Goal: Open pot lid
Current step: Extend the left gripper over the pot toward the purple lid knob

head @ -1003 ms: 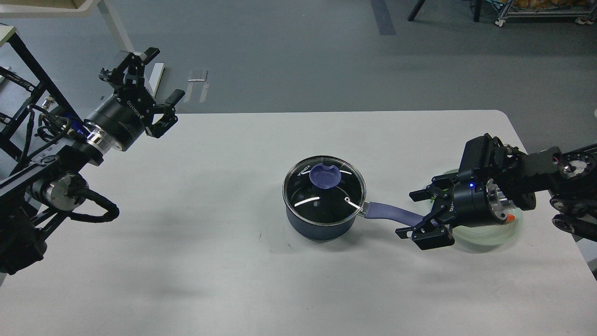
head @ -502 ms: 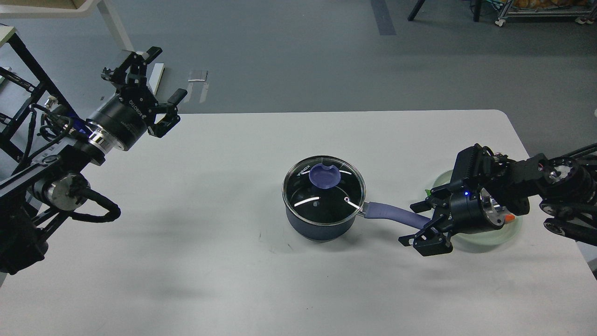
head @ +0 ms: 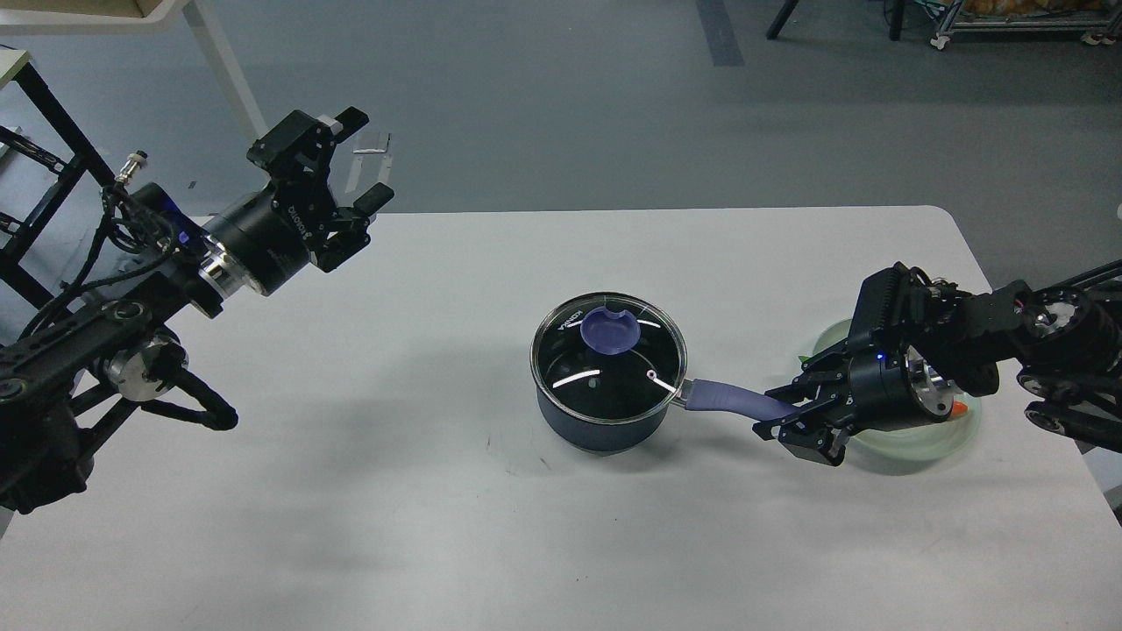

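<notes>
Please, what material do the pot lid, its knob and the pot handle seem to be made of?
The lid looks like clear glass with a thin metal rim: the dark inside shows through and bright streaks reflect. Its knob and the pot handle look like matte blue-purple plastic or silicone; which one, I cannot tell.

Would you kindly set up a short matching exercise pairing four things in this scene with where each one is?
Things:
1. round glass lid with purple knob
2. purple pot handle
3. left pincer
4. pale green plate

Places:
A. under the right arm
B. raised above the table's far left edge
C. closed on the dark blue pot
D. between the right pincer's fingers

Pairs: 1-C, 2-D, 3-B, 4-A
</notes>
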